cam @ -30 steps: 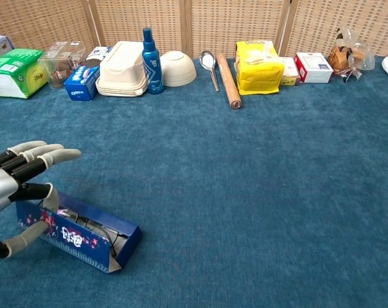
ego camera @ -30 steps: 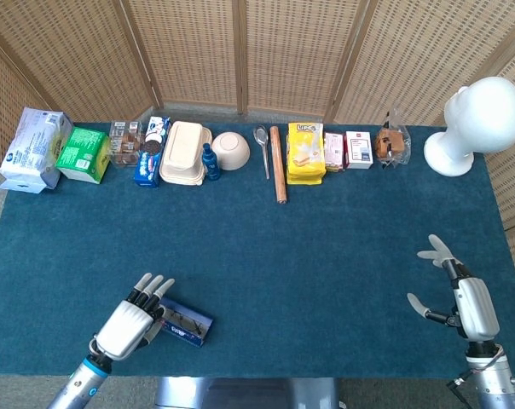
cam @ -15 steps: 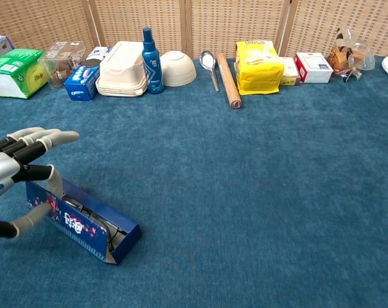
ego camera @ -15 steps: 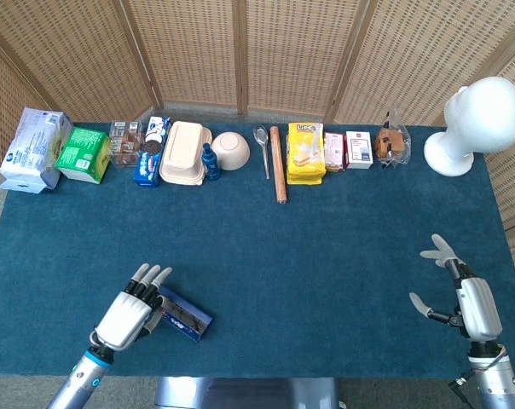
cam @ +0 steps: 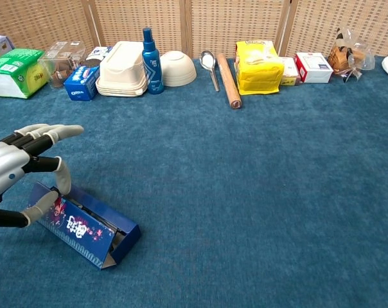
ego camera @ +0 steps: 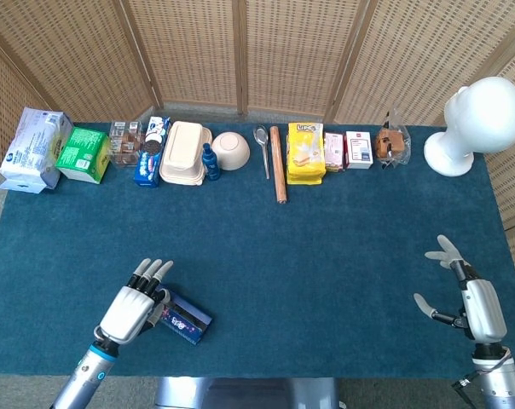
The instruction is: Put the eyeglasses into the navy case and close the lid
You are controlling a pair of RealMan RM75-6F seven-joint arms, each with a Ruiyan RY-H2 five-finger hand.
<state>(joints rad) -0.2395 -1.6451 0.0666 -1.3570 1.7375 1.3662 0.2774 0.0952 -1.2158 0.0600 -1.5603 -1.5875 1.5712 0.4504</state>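
The navy case (ego camera: pixel 185 319) with a floral print lies near the front left edge of the table, also low and left in the chest view (cam: pixel 85 228). Its lid leans over the base, leaving a narrow gap. In that gap only a sliver of the eyeglasses (cam: pixel 94 217) shows. My left hand (ego camera: pixel 131 308) is at the case's left end. There a curled finger and the thumb pinch the lid while the other fingers (cam: pixel 49 133) stretch out. My right hand (ego camera: pixel 471 302) hovers far off at the front right, fingers spread, holding nothing.
A row of goods lines the back edge: tissue pack (ego camera: pixel 34 149), green box (ego camera: pixel 83 153), beige container (ego camera: pixel 185 153), blue bottle (cam: pixel 149 52), bowl (ego camera: pixel 230 150), rolling pin (ego camera: pixel 278 164) and yellow bag (ego camera: pixel 305 153). A white mannequin head (ego camera: pixel 477 123) stands back right.
The lid has tipped further down over the case under my left hand, which shifted a little. My right hand stayed about where it was.
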